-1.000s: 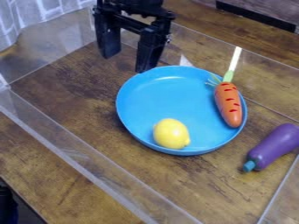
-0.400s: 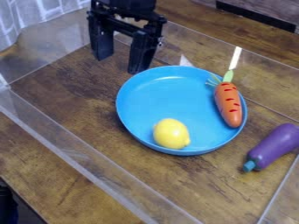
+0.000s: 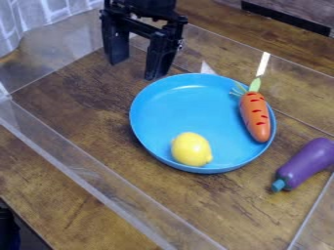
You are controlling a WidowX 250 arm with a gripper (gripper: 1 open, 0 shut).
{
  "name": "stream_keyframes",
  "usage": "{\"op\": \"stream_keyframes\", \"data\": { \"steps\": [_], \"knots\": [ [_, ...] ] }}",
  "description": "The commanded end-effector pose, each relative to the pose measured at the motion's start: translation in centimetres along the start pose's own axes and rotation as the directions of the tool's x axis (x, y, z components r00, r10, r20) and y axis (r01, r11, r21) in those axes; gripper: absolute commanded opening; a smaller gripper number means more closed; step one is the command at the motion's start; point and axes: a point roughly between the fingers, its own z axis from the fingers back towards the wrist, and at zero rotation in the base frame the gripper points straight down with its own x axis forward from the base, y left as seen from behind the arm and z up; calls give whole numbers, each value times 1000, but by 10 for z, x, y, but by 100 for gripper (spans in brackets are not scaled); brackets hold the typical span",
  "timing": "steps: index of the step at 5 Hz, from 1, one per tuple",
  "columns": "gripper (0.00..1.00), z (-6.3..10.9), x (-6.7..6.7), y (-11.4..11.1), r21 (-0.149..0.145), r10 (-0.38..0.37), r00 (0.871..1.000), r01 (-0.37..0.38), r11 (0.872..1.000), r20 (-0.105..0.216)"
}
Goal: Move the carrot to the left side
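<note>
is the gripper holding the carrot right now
No, the gripper stands open and empty beyond the blue plate, while the carrot lies on the plate's right rim.

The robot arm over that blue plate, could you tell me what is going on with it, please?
The gripper is open and holds nothing, hanging over the wooden table just beyond the upper left of the blue plate. The carrot lies untouched on the plate's right rim, stem pointing away. A lemon sits in the plate, and an eggplant lies on the table to its right. The carrot's move left has not yet begun.
</note>
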Motion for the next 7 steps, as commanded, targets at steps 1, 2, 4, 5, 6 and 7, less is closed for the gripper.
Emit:
{"op": "stream_keyframes", "data": {
  "steps": [1, 2, 4, 5, 6, 7],
  "knots": [
    [100, 16, 6, -3, 8, -12, 998, 12, 1000, 55],
    [100, 16, 6, -4, 9, -15, 999, 15, 1000, 52],
    [100, 16, 5, -6, 7, -16, 999, 16, 1000, 44],
    [100, 16, 4, -7, 5, -18, 999, 18, 1000, 40],
    [100, 16, 3, -8, 4, -21, 999, 21, 1000, 36],
    [100, 10, 4, -10, -8, -1, 1000, 1, 1000, 20]
  ]
}}
